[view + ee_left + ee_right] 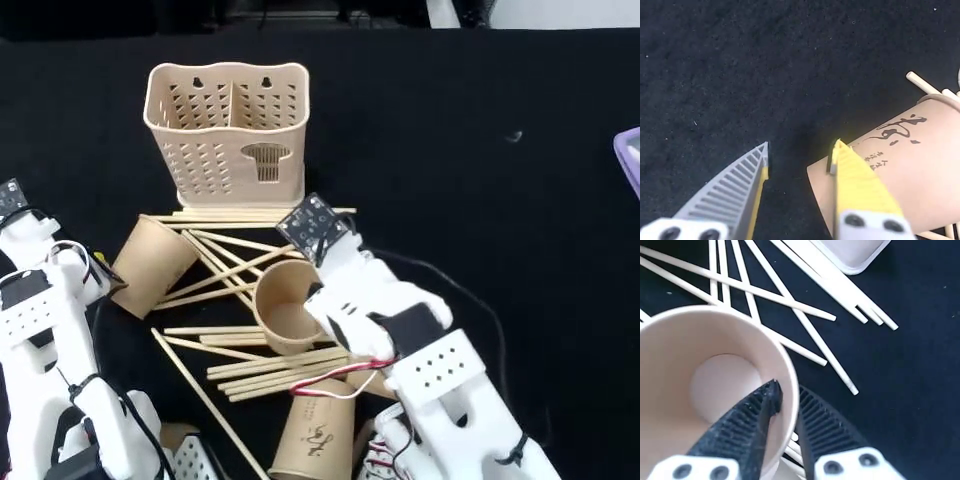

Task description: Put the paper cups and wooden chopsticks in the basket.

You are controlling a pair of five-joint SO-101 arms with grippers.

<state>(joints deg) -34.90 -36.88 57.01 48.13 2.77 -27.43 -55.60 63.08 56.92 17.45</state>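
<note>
Right gripper [788, 390] pinches the rim of the upright cup [700, 355], one finger inside (good for lifting to the basket [200, 150]); left gripper [801, 145] gapes beside a fallen cup [905, 170]

Purple item [630, 158], possibly tray, was cut by edge. Printed paper cup [312, 440] was cropped at bottom. Right arm [400, 335] hid near rim of middle cup [280, 305].

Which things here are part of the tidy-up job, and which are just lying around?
For the job: basket, upright cup in the right claw, plain tipped cup, printed tipped cup, wooden chopsticks.
Just lying about: purple thing at the table's edge.
</note>
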